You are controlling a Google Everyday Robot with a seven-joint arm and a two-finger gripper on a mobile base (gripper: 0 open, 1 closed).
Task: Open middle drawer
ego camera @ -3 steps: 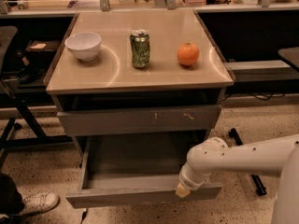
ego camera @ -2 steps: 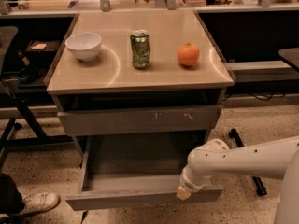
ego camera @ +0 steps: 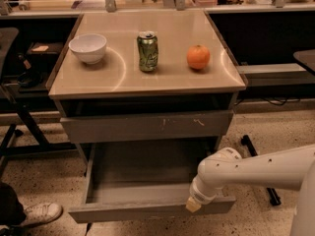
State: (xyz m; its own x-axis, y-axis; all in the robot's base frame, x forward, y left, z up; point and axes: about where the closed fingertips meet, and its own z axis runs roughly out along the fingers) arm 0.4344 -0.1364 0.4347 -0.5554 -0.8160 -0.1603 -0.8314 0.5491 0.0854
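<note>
gripper (ego camera: 193, 205) at middle drawer (ego camera: 138, 173) front, can (ego camera: 147, 51) above

White arm (ego camera: 266, 168) extends from right, bent downward; claw (ego camera: 193, 205) low, bottom centre-right.

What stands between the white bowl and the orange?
A green soda can, upright, seen in the camera view. The gripper is lower, at the front of the open middle drawer.

Matt middle drawer (ego camera: 140, 173), plastic gripper (ego camera: 193, 205) at front
</note>
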